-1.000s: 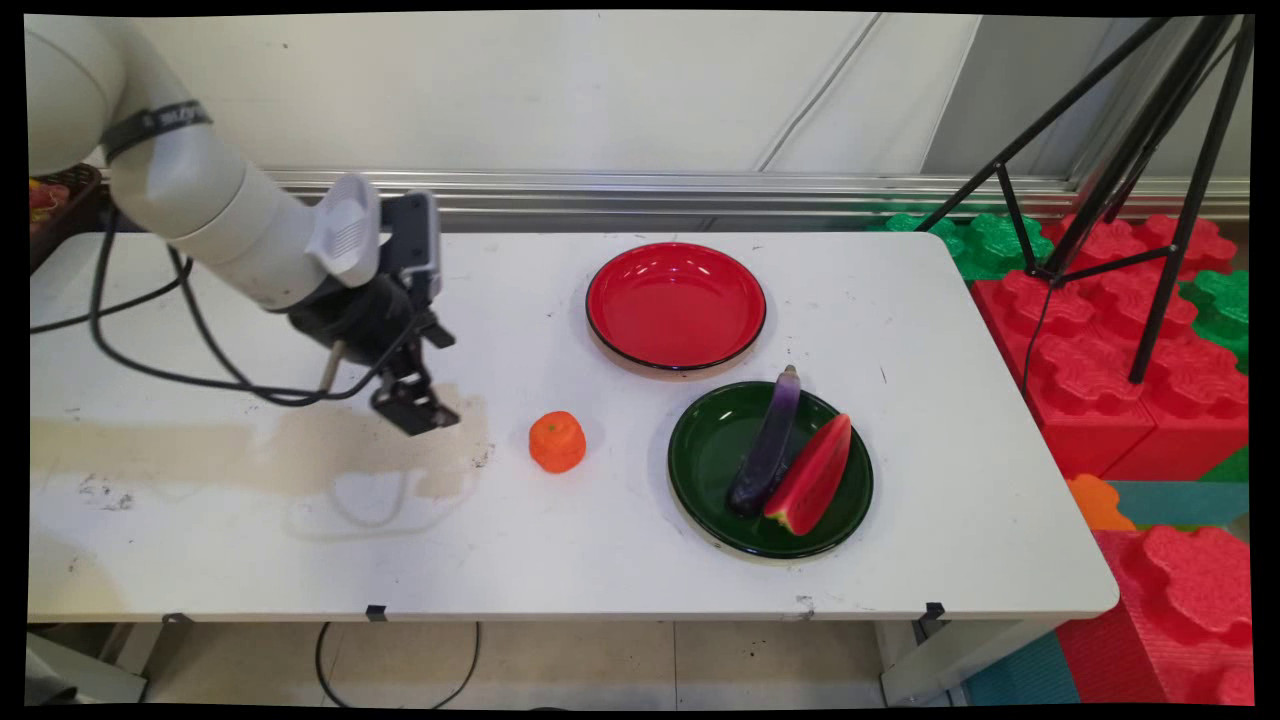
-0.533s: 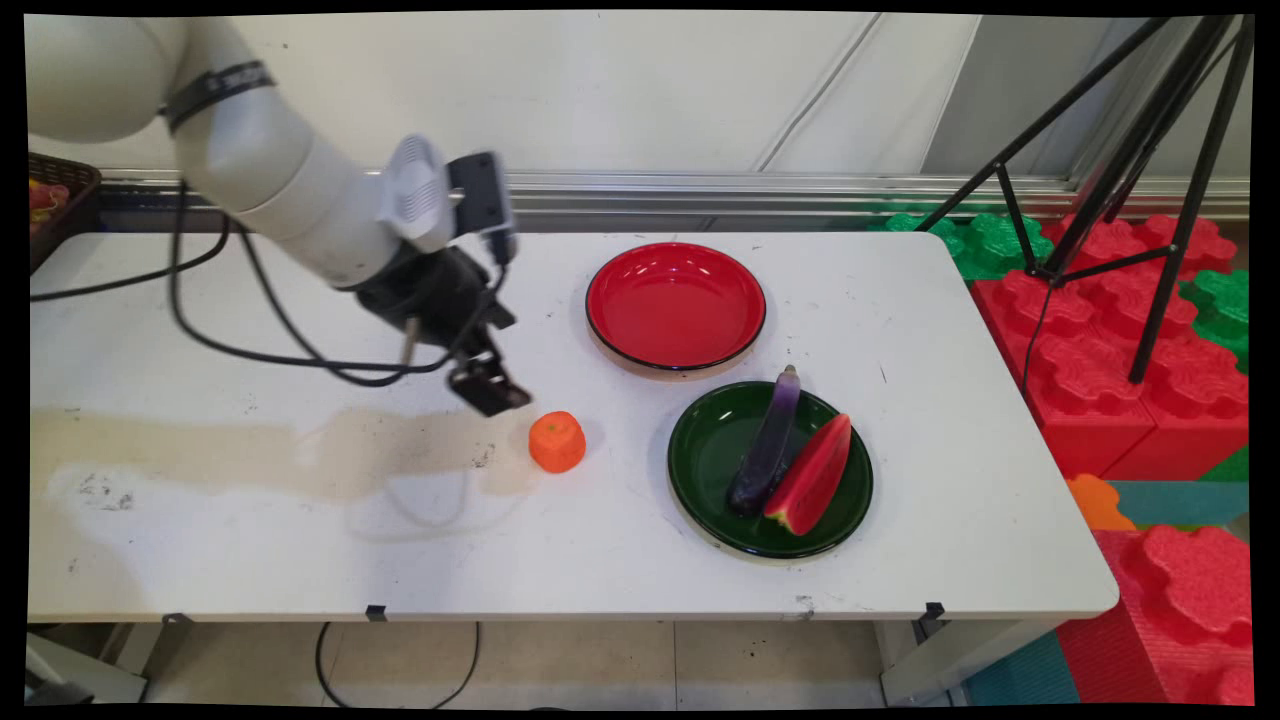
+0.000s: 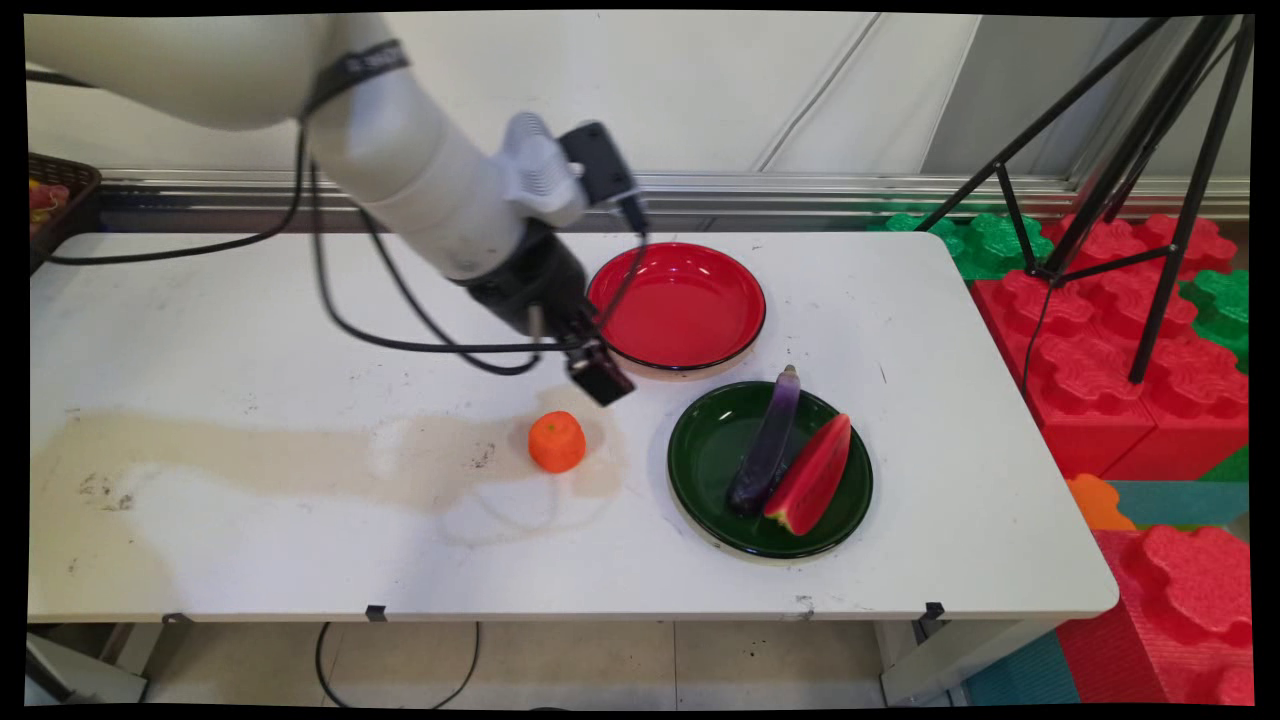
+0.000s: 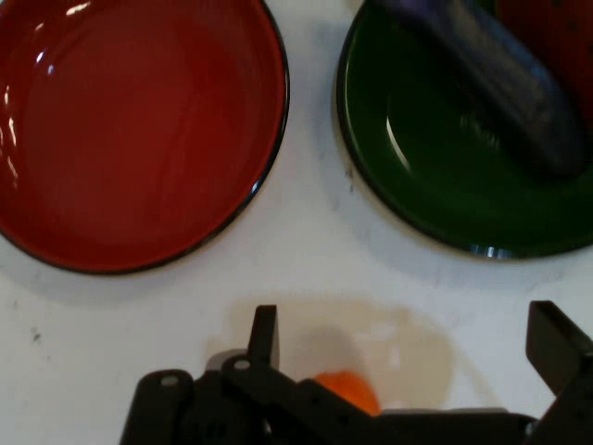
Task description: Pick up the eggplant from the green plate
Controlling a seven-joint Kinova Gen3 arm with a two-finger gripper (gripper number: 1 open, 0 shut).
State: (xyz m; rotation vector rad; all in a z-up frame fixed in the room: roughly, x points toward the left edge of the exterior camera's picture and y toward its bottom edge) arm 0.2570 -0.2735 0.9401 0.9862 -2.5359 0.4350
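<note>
**End effector open above the surface, beside the orange fruit**

End effector (image 3: 602, 380) hangs above the white surface (image 3: 250, 300), fingers spread wide, nothing between them. In the hand view the two fingertips (image 4: 264, 326) stand well apart with bare surface in the gap.

Landmark: the orange fruit (image 3: 557, 441).
- End effector is just up and right of the fruit in the main view, near but not touching it. The hand view shows only a sliver of the fruit (image 4: 347, 389), mostly hidden by the black linkage.
- Red plate (image 3: 676, 305) sits beyond the fruit and to its right, empty; the end effector is right at its near-left rim.
- Green plate (image 3: 712, 455) sits right of the fruit, close to the red plate. Can't tell if the rims touch.
- On the green plate: a purple eggplant (image 3: 768, 447) and a watermelon slice (image 3: 812, 475), side by side, the slice on the side away from the fruit.
- Black cables (image 3: 400, 330) loop from the arm, left of the fruit and above it.
</note>
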